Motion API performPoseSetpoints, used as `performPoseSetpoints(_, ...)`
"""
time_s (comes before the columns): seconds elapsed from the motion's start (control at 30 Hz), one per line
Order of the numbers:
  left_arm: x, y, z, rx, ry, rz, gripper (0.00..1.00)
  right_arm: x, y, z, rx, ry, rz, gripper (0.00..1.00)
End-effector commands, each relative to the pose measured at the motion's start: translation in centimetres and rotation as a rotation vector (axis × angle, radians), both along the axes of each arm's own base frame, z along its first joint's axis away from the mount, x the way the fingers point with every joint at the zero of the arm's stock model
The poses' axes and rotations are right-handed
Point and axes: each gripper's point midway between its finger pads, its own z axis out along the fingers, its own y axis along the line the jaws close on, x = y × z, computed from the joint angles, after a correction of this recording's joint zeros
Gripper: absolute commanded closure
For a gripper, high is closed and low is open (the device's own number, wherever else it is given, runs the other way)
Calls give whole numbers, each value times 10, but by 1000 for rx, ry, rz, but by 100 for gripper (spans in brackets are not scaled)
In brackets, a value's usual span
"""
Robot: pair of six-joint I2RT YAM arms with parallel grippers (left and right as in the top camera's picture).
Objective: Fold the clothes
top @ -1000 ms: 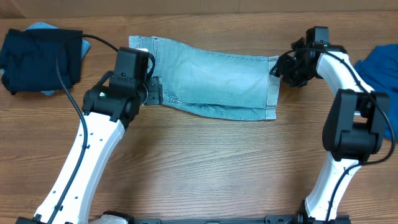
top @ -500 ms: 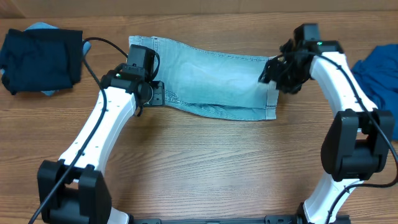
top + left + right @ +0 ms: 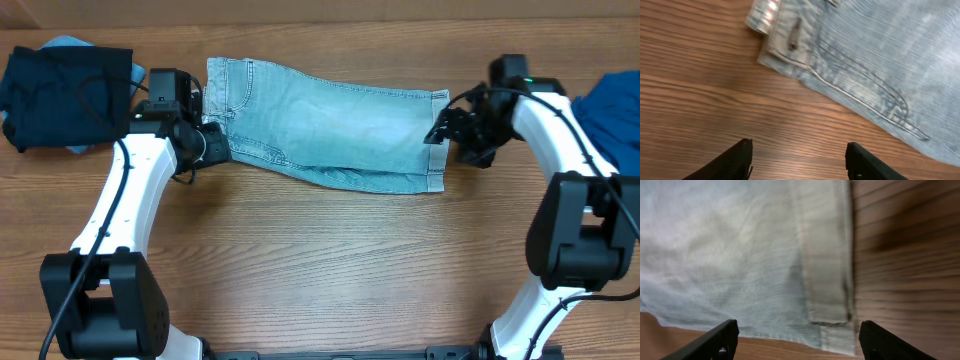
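Far centre of table (image 3: 330, 260): shorts (image 3: 330, 125) lie flat on the wood, long side running left to right, waistband (image 3: 225, 85) at the left end, hem (image 3: 438, 140) at the right end.
Left end of shorts: the left wrist view shows the waistband corner with a belt loop (image 3: 795, 34) and curved pocket stitching (image 3: 865, 85), all lying on the wood.
Right end of shorts: the right wrist view shows the hem as a paler stitched band (image 3: 825, 255), with bare wood to its right.
Left gripper (image 3: 208, 142): just beside the near-left corner of the shorts. Its fingers (image 3: 737, 160) stand apart with only bare wood between them, and it holds nothing.
Right gripper (image 3: 440, 125): at the hem end, over the edge of the cloth. Its fingers (image 3: 715, 342) are spread wide with denim showing between them and nothing is pinched. Whether the tips touch the cloth cannot be told.
Far left: navy garment (image 3: 65, 90) lies folded, well apart from the shorts, with a pale blue cloth (image 3: 75, 42) peeking out from beneath it.
Far right: blue garment (image 3: 612, 105) lies at the table edge, cut off by the frame and partly behind the right arm.
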Motion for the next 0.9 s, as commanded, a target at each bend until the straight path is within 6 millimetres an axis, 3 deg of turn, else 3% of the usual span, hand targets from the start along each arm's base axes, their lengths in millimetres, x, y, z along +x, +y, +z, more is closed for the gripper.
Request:
performPoseSetpoints(0.0, 7, -12, 2, -38, -18, -41, 37, -7, -2, -9, 101, -1, -4, 18)
performPoseSetpoints(0.33, 10, -11, 3, -37, -30, -40, 37, -14, 9, -38, 165, -24, -19, 23)
performPoseSetpoints(0.53, 9, -12, 3, -38, -29, -41, 37, -20, 9, -48, 164, -10, -38, 40)
performPoseSetpoints(0.6, 10, -12, 3, -38, -29, -41, 37, -20, 9, -48, 164, -13, -38, 57)
performPoseSetpoints(0.77, 9, -12, 3, -38, -29, -41, 36, -21, 9, -46, 164, -11, -38, 71)
performPoseSetpoints(0.87, 10, -12, 3, -36, -30, -41, 36, -23, 9, -38, 163, -13, -37, 73)
